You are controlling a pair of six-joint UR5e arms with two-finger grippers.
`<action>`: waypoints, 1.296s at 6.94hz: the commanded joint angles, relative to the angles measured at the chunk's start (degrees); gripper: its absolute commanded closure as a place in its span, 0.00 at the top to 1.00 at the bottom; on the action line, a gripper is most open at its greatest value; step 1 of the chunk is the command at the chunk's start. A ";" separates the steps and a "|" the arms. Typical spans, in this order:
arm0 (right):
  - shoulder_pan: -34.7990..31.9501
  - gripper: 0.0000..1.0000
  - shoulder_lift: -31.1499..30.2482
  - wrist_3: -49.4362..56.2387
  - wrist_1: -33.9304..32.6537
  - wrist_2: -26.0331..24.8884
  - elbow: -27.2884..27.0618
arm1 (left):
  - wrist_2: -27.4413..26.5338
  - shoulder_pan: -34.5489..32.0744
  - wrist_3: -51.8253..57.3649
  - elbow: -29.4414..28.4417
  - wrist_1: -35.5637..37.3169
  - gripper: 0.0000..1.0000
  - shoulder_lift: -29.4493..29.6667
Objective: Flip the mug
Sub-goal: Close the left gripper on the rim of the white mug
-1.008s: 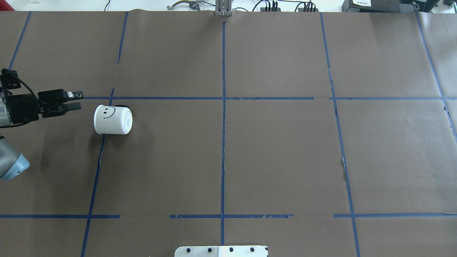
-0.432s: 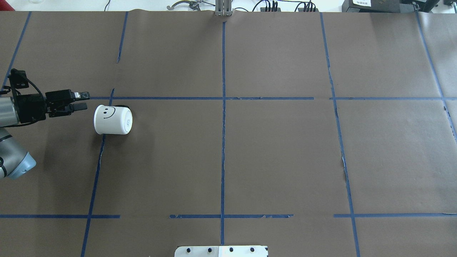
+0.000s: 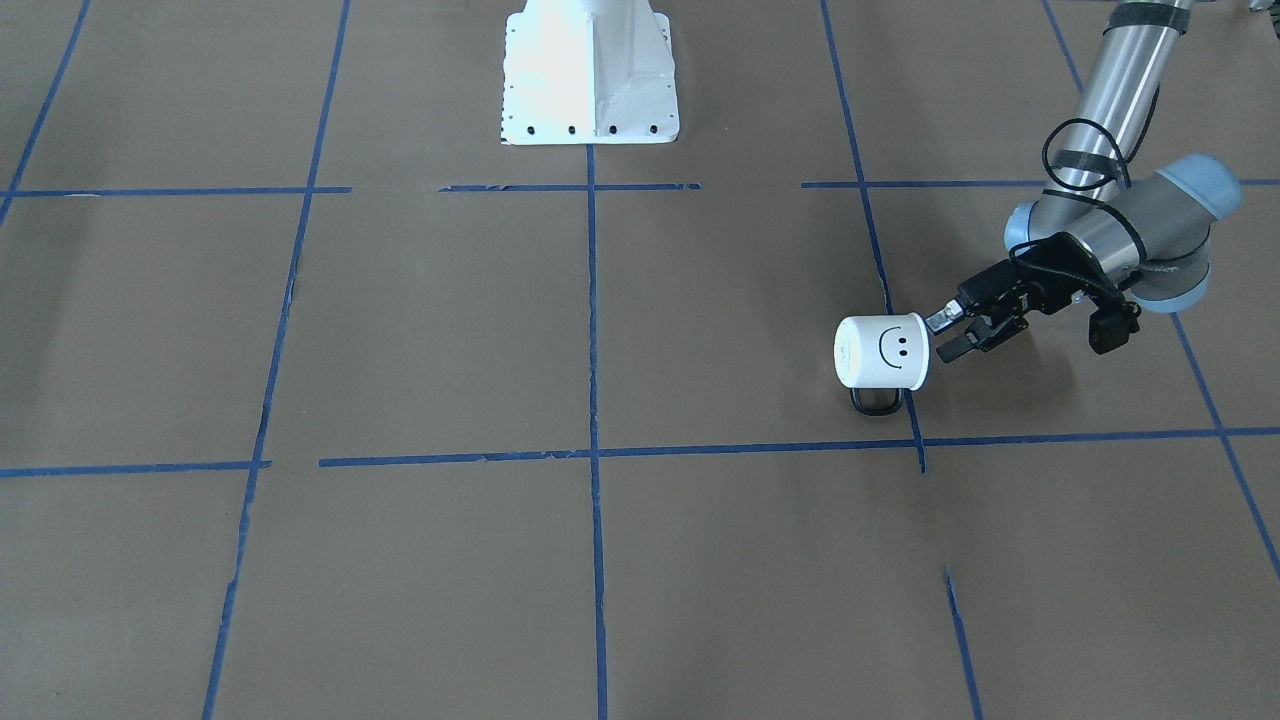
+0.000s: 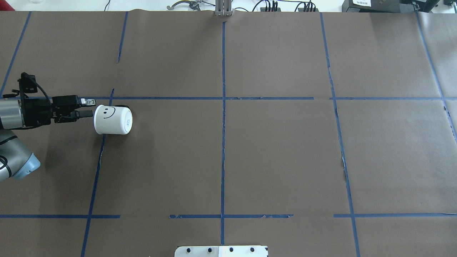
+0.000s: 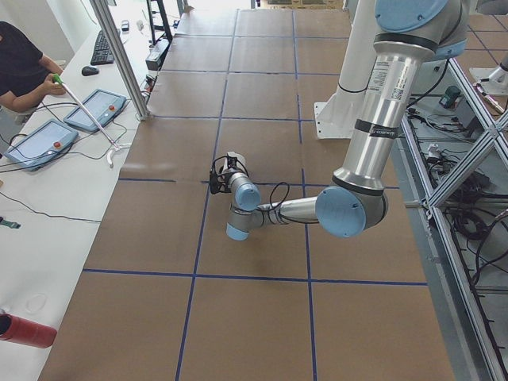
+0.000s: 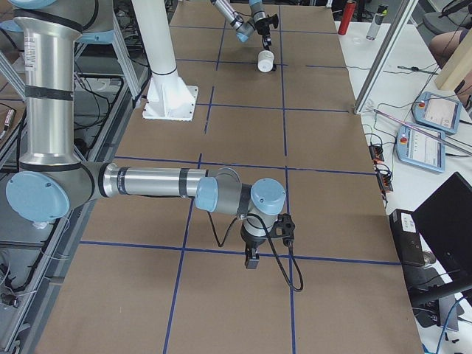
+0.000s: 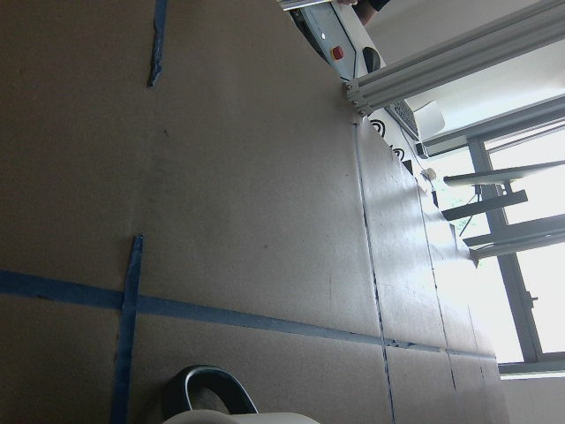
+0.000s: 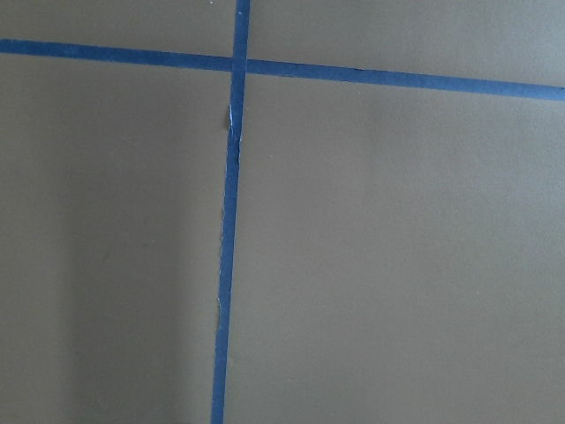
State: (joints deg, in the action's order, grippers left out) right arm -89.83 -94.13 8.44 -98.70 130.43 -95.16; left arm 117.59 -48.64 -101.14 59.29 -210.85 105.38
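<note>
Mug (image 4: 113, 120) lies on its side at the tabletop's (image 4: 271, 150) 9 o'clock in the overhead view. Its mouth faces the left end effector (image 4: 89, 107) and its black handle (image 3: 877, 400) points to 12 o'clock. That end effector's fingers stand wide apart, tips right at the rim; contact cannot be judged. The best grip is probably one finger inside the mouth and the other outside the wall, clamped firmly before the wrist rolls. The right end effector (image 6: 251, 259) hangs well apart, and whether it is parted I cannot tell.

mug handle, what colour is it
Black. The handle shows best in the front-facing view, against the brown table beside the white mug.
</note>
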 commanded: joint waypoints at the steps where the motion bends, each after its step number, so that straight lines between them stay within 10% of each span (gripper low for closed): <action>1: 0.00 1.00 0.00 0.00 0.00 0.00 0.06 | -0.16 1.26 -0.82 -0.05 0.00 0.96 0.96; 5: 0.00 1.00 0.00 0.00 0.00 0.00 -0.02 | -0.25 3.11 -0.82 -0.49 0.09 0.93 1.75; 6: 0.00 1.00 0.00 0.00 0.00 0.00 -0.02 | -0.43 3.37 -0.73 -0.58 0.17 0.75 1.84; 7: 0.00 1.00 0.00 0.00 0.00 0.00 -0.02 | -0.43 3.38 -0.73 -0.58 0.18 0.28 1.84; 8: 0.00 1.00 0.00 0.00 0.00 0.00 -0.02 | -0.43 3.38 -0.55 -0.49 0.18 0.00 1.84; 9: 0.00 1.00 0.00 0.00 0.00 0.00 -0.02 | -0.43 3.38 -0.64 0.03 0.09 0.00 1.76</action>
State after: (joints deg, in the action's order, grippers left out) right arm -89.83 -94.13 8.44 -98.70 130.43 -95.18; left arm 117.16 -45.28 -101.78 58.91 -210.69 107.20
